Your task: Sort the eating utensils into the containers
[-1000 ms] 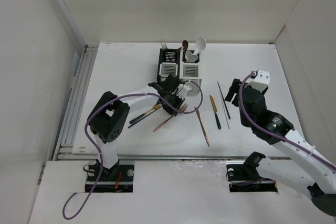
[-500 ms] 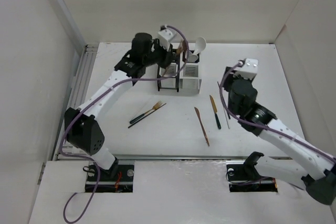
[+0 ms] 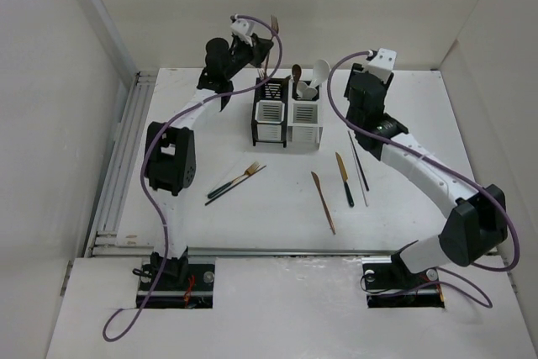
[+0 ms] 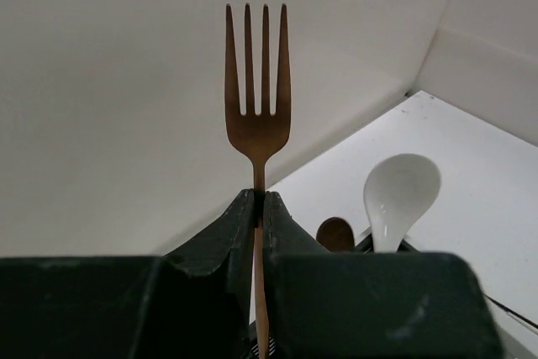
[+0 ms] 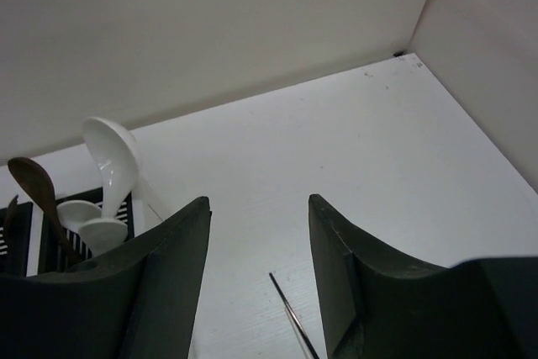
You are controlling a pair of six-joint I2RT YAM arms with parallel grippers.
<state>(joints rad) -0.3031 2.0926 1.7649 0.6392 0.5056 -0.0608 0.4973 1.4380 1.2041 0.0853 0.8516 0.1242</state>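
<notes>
One copper fork (image 4: 256, 124) stands upright with its tines up, pinched at the neck between the closed fingers of the left gripper (image 4: 259, 208). In the overhead view this pair sits high in the upper middle of the frame, up and to the left of the black container (image 3: 271, 88), with the fork clear of it.

The white container (image 3: 304, 117) touches the black one on its right. A white spoon (image 3: 320, 71) and a brown spoon (image 3: 296, 72) stand in it, bowls up; both also show at the lower right of the left wrist view.

Below the containers, on the white table (image 3: 193, 132), lie:
- a second fork (image 3: 249, 173) with a slim dark piece beside it, lower left of centre;
- a copper knife (image 3: 323, 202), lower centre;
- a dark-handled knife (image 3: 345, 179), just right of the copper knife;
- thin chopsticks (image 3: 360, 161), further right.

The right gripper (image 5: 256, 266) is about half open and holds nothing, its two fingers (image 5: 176, 275) well apart. It hangs to the right of the white container, in the upper right of the overhead view. Two chopsticks show on the table in the gap between its fingers.
</notes>
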